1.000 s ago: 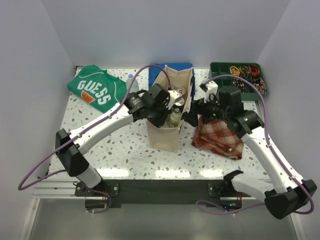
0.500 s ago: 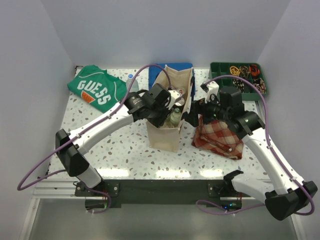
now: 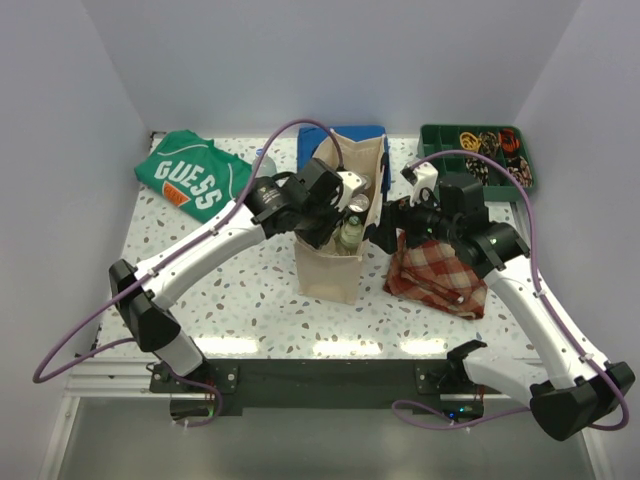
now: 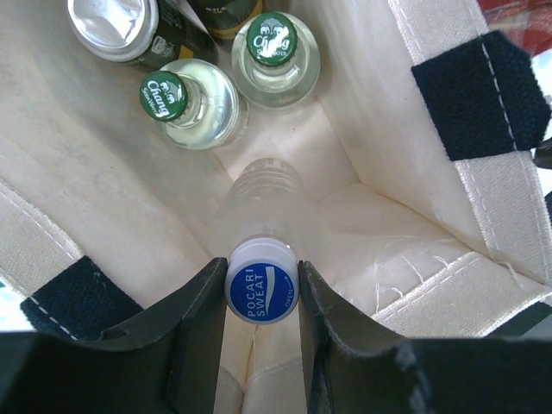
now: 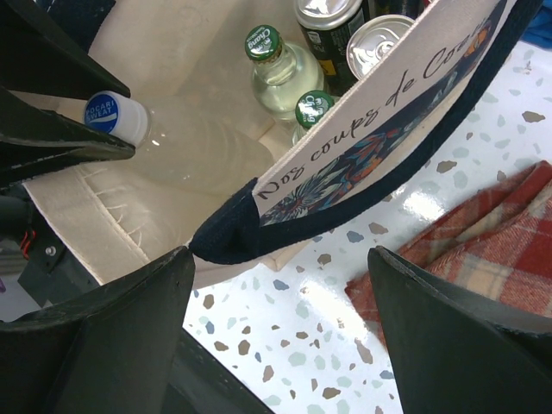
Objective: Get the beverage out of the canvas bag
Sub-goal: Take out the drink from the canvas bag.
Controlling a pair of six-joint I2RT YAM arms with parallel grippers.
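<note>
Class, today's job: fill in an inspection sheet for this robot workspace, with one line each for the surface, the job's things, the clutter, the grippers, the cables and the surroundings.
Surface: speckled table, glossy, with glare near the front edge.
Job's things: canvas bag upright at centre, open; inside are a Pocari Sweat bottle, two Chang bottles and cans.
Clutter: green GUESS shirt back left; blue cloth behind the bag; red plaid cloth to its right; green tray of small items back right.
Grippers: left gripper shut on the bottle's cap; right gripper open beside the bag's rim.
Cables: purple cables loop from both arms.
Surroundings: plain pale walls on three sides.
</note>
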